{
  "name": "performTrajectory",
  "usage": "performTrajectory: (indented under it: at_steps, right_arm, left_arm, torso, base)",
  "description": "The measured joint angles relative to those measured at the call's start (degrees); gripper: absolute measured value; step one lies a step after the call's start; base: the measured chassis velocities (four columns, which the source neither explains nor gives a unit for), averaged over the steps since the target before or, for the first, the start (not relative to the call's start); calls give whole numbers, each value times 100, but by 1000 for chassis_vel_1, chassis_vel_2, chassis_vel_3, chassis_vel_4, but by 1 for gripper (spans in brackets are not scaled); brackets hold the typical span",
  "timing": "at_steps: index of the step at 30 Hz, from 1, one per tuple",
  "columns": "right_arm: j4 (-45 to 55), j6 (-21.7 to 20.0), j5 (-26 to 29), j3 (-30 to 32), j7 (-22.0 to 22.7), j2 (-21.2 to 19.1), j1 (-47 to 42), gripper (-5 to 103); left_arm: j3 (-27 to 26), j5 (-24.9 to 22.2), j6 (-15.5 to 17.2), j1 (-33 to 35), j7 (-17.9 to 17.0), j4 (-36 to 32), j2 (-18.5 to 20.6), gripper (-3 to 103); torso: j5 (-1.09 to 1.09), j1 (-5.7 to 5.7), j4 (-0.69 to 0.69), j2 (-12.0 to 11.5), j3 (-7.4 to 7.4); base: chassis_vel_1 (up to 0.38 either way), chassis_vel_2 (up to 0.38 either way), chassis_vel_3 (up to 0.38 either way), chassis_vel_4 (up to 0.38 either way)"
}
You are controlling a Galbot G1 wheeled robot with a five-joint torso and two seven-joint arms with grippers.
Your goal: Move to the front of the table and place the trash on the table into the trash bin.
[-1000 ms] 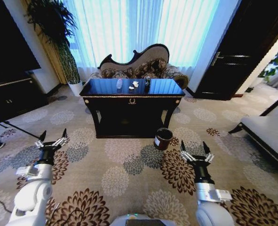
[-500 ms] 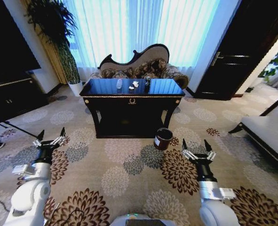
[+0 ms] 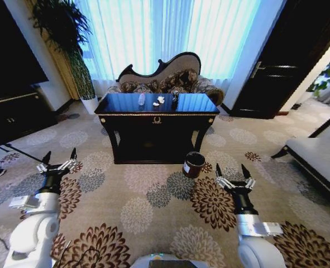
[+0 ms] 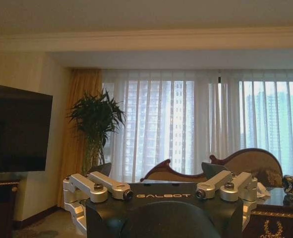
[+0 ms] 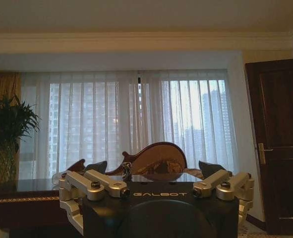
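Observation:
The dark glossy table (image 3: 125,112) stands ahead of me on the carpet, in front of a sofa. On its top lie two small white wads of trash (image 3: 161,100) and a dark round item (image 3: 175,99). The dark cylindrical trash bin (image 3: 194,164), with a white label, stands on the carpet near the table's front right leg. My left gripper (image 3: 60,157) is raised low at the left, open and holding nothing. At the right, my right gripper (image 3: 231,170) is likewise open, just right of the bin. The left wrist view shows the left gripper (image 4: 158,171), the table's edge (image 4: 280,212) and the dark item (image 4: 290,184).
A potted plant (image 3: 70,39) in a white pot stands back left beside a dark TV cabinet (image 3: 11,111). A dark door (image 3: 282,61) is back right, and a bench (image 3: 315,159) stands at the right. Patterned carpet lies open between me and the table.
The left arm has drifted a little outward to the left and the right arm a little to the right. The table, trash and bin have not moved.

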Motion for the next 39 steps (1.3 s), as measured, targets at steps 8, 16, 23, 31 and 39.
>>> performTrajectory:
  at_steps: [8,16,23,31,39]
  right_arm:
    - [112,0,126,283,-56,34,1,100]
    - [208,8,248,426,-107,14,2,100]
    - [219,6,280,423,-107,46,36,100]
    - [255,6,281,415,-103,89,36,100]
    - [282,6,281,401,-103,115,29,100]
  left_arm:
    - [-81,-91,159,-65,-15,-171,-12,100]
    - [-137,-97,173,-60,-13,-201,-9,100]
    - [-247,-153,167,-69,-11,-196,52,100]
    - [-231,-152,160,-44,-6,-247,23,100]
    - [-228,-137,137,-35,5,-257,20,100]
  torso:
    - [0,-2,0,1,-1]
    - [0,0,0,0,0]
    - [-1,5,-2,-2,2]
    - [-2,0,-1,-1,0]
    - [0,0,0,0,0]
  base:
    - [-60,77,82,-72]
    - [-217,218,236,-235]
    - [-264,261,272,-276]
    - [-197,210,213,-207]
    - [-192,196,192,-200]
